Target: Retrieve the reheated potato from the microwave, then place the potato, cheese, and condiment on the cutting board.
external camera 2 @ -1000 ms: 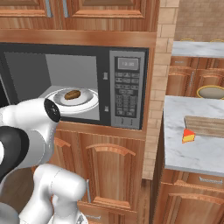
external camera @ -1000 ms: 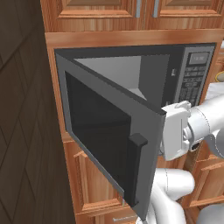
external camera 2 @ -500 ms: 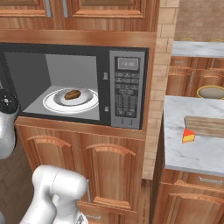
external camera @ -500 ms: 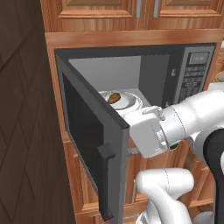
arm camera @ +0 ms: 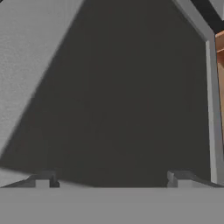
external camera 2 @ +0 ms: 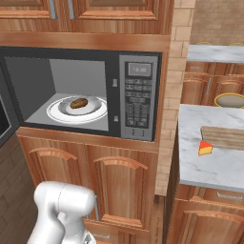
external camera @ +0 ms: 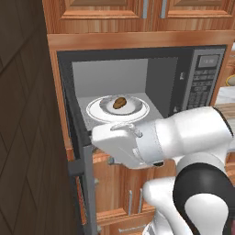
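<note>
The microwave (external camera: 206, 78) (external camera 2: 138, 95) stands wide open. Its dark door (external camera: 85, 170) shows edge-on at the left. Inside, the brown potato (external camera: 120, 103) (external camera 2: 79, 103) lies on a white plate (external camera: 98, 110) (external camera 2: 57, 110). My white hand (external camera: 114, 140) hangs below and in front of the cavity, pointing left at the door. In the hand view my gripper (arm camera: 111, 179) is open and empty, facing the door's dark glass (arm camera: 122, 96). The orange-yellow cheese (external camera 2: 205, 148) sits on the counter beside the wooden cutting board (external camera 2: 224, 137). The condiment is out of view.
Wooden cabinets (external camera 2: 109, 186) run above and below the microwave. A dark panelled wall (external camera: 27, 137) stands close on the left, behind the open door. A grey stone counter (external camera 2: 209, 167) lies to the right, with a yellow-rimmed stool seat behind it.
The microwave door has swung from half open to fully open. My arm swept left and down with it, uncovering the potato in the left base view and leaving the right base view's left side.
</note>
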Controlling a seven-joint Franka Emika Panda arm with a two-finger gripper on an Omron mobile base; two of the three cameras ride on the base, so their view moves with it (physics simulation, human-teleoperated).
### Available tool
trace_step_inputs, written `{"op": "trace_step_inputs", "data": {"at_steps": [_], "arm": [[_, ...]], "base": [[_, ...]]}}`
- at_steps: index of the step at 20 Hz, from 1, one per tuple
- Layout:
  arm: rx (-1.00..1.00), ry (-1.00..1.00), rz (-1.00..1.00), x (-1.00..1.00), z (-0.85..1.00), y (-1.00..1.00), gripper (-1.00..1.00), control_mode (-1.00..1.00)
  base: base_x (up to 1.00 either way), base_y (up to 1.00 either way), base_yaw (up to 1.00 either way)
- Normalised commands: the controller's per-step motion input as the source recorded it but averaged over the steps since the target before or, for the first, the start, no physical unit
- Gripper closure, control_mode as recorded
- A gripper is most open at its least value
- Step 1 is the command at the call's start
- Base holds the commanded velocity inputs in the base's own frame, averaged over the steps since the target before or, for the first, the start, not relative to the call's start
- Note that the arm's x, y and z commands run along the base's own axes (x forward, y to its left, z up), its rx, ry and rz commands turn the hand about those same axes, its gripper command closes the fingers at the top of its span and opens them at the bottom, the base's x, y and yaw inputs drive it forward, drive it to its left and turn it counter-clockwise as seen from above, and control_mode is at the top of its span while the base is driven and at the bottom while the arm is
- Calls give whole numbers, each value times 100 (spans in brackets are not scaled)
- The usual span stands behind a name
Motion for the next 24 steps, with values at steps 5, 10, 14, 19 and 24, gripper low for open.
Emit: {"op": "trace_step_inputs", "data": {"at_steps": [5, 10, 14, 19, 24], "arm": [[6, -14, -28, 0, -28, 56, -100, -100], [0, -12, -28, 4, -9, 25, -100, -100], [0, 0, -19, 0, 6, -24, -100, -100], [0, 5, -18, 0, 19, -42, -100, -100], [0, 9, -14, 0, 23, -52, -100, -100]], "base": [[0, 0, 0], [0, 0, 0], [0, 0, 0], [0, 0, 0], [0, 0, 0]]}}
